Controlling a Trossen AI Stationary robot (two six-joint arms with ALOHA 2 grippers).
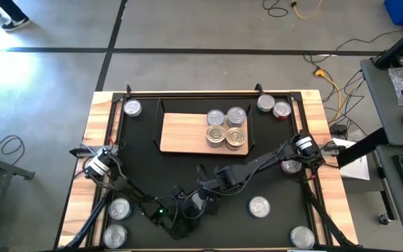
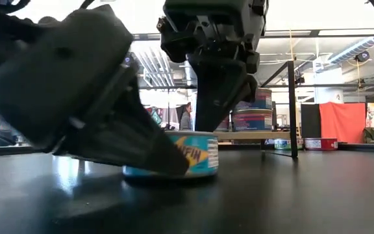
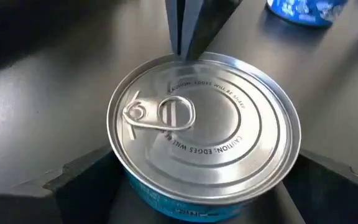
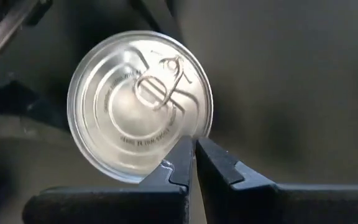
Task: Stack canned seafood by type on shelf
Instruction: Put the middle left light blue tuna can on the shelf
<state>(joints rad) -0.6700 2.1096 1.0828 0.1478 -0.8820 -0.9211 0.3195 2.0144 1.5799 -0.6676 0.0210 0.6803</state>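
The light-wood worktop [image 1: 89,119] carries a large black mat [image 1: 271,164], and on the mat's far middle lies the flat rectangular light-wood shelf [image 1: 182,131] with thin black frame ends. Four round silver-topped tins [image 1: 227,128] stand close together in a block at the shelf's right end. Other short round tins lie scattered on the mat: one at the far left corner [image 1: 132,108], two by the far right corner [image 1: 273,106], one under the right arm's wrist near the right edge [image 1: 290,166], one toward the near right [image 1: 259,206], one at the near right corner [image 1: 301,236], and two at the near left [image 1: 117,220]. Both dark arms reach to the near middle of the mat, where a short blue-sided tin with a silver pull-ring lid [image 3: 204,130] stands upright. The left gripper [image 3: 173,199] is low around this tin, its jaws spread wide with one on either side of the can's wall; whether they touch it cannot be told. The right gripper [image 4: 194,163] has its jaws pressed together, holding nothing, their tips just at the far rim of the same tin's lid. In the low view the tin's blue and yellow label [image 2: 197,156] shows between the two grippers.
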